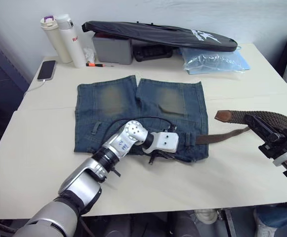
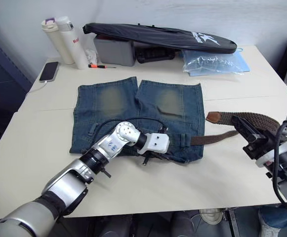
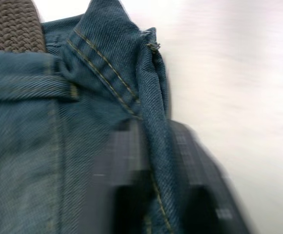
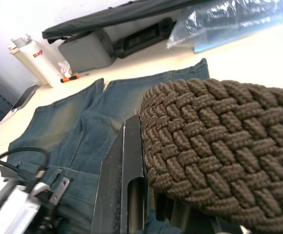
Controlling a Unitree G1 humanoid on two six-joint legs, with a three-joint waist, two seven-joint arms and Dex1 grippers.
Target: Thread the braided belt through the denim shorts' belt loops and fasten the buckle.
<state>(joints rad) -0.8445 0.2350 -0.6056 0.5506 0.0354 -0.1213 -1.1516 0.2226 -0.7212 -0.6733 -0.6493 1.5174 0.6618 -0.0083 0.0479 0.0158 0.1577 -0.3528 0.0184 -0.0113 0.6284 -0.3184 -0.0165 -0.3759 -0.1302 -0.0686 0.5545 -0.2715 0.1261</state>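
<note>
Belt [image 1: 262, 118]: soft, limp woven strap; best gripped near leather end. Right hand [image 1: 256, 124] clamped on its bend. Left hand [image 1: 155, 157] on shorts [image 1: 138, 106] waistband, opening indeterminable.

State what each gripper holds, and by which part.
Right gripper: the braided belt, gripped at the bend of its folded-back loop. Left gripper: pinching the denim shorts at the waistband edge.

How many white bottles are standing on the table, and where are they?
2. Both stand at the table's far left corner: the bottle with the purple-topped lid is next to the phone, and the taller bottle with red lettering touches its right side. None seems hidden.
</note>
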